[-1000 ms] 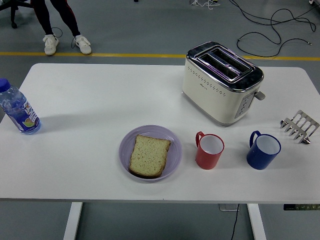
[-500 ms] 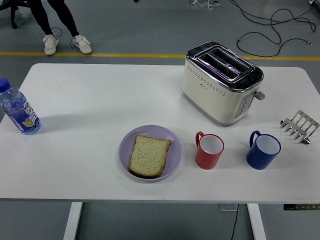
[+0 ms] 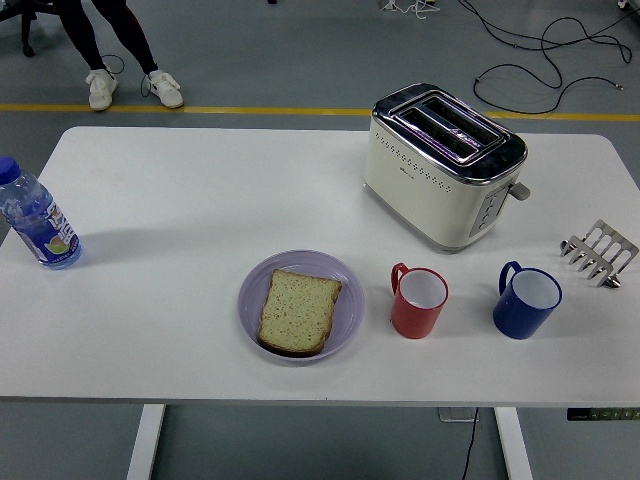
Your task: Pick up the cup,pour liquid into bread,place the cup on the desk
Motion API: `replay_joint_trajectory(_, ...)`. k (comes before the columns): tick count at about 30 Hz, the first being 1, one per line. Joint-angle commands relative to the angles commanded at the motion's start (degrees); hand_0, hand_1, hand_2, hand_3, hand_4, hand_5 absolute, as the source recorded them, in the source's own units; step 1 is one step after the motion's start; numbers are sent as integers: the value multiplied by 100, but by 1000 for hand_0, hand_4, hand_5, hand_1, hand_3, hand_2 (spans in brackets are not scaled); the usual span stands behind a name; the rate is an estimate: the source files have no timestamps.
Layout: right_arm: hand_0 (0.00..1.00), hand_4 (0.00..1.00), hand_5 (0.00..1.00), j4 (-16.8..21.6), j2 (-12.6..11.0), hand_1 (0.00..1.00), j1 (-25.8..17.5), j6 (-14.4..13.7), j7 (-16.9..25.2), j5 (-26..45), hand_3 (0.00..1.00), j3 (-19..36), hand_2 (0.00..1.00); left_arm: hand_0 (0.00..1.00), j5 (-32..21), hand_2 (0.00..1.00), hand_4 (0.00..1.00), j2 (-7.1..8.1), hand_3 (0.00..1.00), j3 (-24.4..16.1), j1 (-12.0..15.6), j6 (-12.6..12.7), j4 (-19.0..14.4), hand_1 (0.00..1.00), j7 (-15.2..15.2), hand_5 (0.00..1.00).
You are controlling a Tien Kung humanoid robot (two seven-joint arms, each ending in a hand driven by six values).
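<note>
Standing upright beside the plated bread (image 3: 299,311), the red cup (image 3: 418,302) is untouched; no hand shows.

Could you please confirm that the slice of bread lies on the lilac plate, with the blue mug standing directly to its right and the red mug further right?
Not quite: the mugs are swapped. In the head view the slice of bread lies on the lilac plate, the red mug stands directly to its right and the blue mug further right.
</note>
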Motion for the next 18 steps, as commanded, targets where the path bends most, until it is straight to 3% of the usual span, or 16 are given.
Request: replay_joint_trajectory(18, 700, 567, 166, -11, 9, 642, 34, 43, -26, 109, 622, 8, 681, 668, 74, 734, 409, -21, 652, -82, -5, -2, 0, 710, 14, 933)
